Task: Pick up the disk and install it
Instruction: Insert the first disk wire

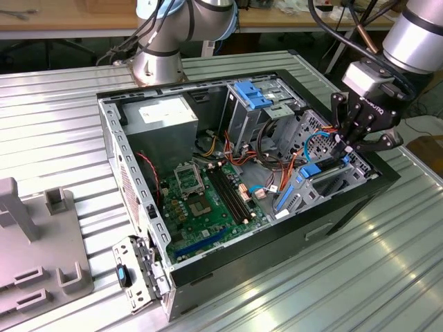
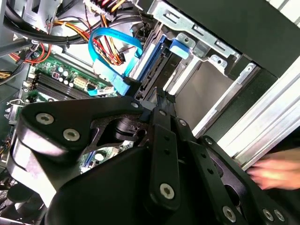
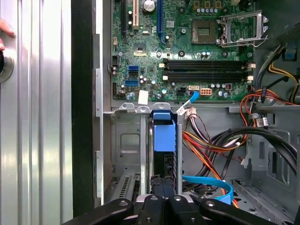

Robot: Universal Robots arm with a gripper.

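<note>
The disk [image 3: 164, 133] stands on edge in the metal drive bay at the open computer case's [image 1: 208, 273] front end, on the exterior view's right. Its bright blue carrier [image 1: 309, 170] shows above the bay wall, and its blue rail [image 2: 157, 56] runs down into the slot. My gripper [image 1: 344, 146] hangs right over that bay. In both wrist views its black fingers [image 3: 154, 185] come together over the disk's near end. My gripper [image 2: 157, 99] is shut.
The green motherboard [image 1: 208, 200], a power supply [image 1: 166, 114] and bundles of orange, black and blue cables [image 3: 211, 140] lie inside the case. A fixed blue latch [image 1: 252, 93] tops the rear bay. A grey fixture [image 1: 34, 256] sits on the ribbed table. A hand [image 3: 4, 30] rests beside the case.
</note>
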